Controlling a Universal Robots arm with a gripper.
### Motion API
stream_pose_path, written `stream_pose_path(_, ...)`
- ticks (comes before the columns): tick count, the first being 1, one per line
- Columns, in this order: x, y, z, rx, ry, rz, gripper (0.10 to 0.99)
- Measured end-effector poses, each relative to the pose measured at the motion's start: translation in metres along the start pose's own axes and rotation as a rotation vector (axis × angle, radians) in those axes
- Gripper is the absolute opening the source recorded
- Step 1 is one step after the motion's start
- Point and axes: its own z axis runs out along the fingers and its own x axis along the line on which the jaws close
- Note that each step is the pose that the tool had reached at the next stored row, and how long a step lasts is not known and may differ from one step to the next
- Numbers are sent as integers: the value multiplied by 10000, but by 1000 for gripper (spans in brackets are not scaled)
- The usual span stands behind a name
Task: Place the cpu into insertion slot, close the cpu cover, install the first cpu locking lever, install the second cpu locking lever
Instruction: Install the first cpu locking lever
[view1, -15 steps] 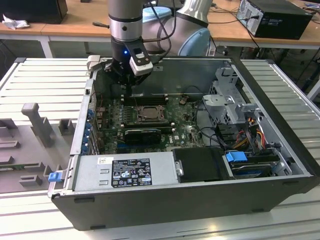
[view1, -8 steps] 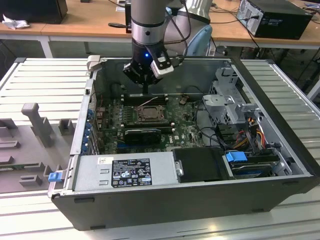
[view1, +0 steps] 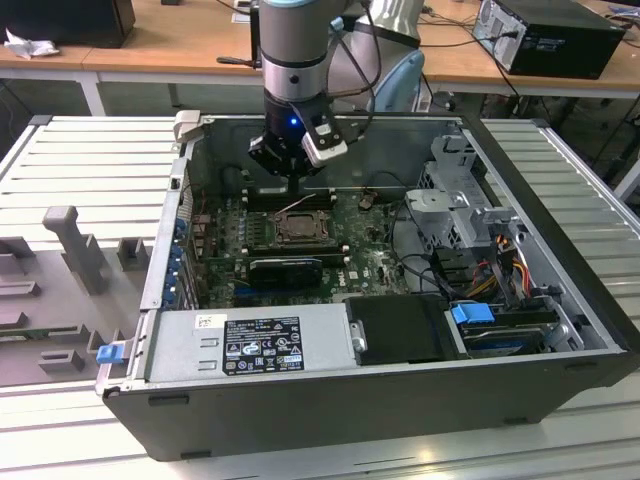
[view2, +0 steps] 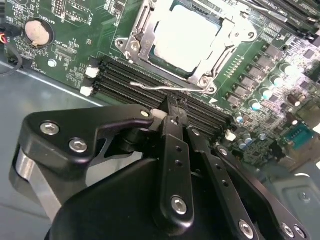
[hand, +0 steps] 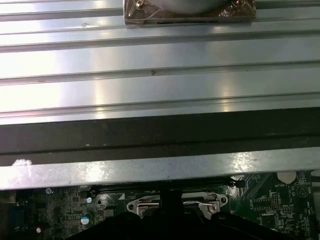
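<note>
My gripper (view2: 172, 106) clenched, fingers together and empty, tip against wire lever (view2: 150, 87); likely placed to push it, not pinch. Just beyond: chip (view2: 185, 32) seated in socket (view2: 161, 59), cover (view2: 136, 40) down over it, pinning it flat. Green board (view2: 70, 55) lies inside open computer case (view1: 330, 400).

- You have the cpu (view2: 186, 36), a pale silver square, seated flat in the insertion slot (view2: 131, 47).
- Your cpu cover (view2: 144, 21) lies down, framing it.

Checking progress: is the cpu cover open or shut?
Shut: the cpu cover lies flat around the cpu, framing its metal top in the second wrist view.
</note>
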Motion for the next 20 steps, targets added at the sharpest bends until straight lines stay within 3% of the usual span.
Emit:
stream_pose_path(7,-101,2,56,-5,-4,-152,106)
stream_pose_path(11,-159,0,124,-17,-100,-369,106)
stream_pose_path(13,-183,-1,170,-24,-101,-404,106)
stream_pose_path(20,-206,-7,246,-33,-98,-421,106)
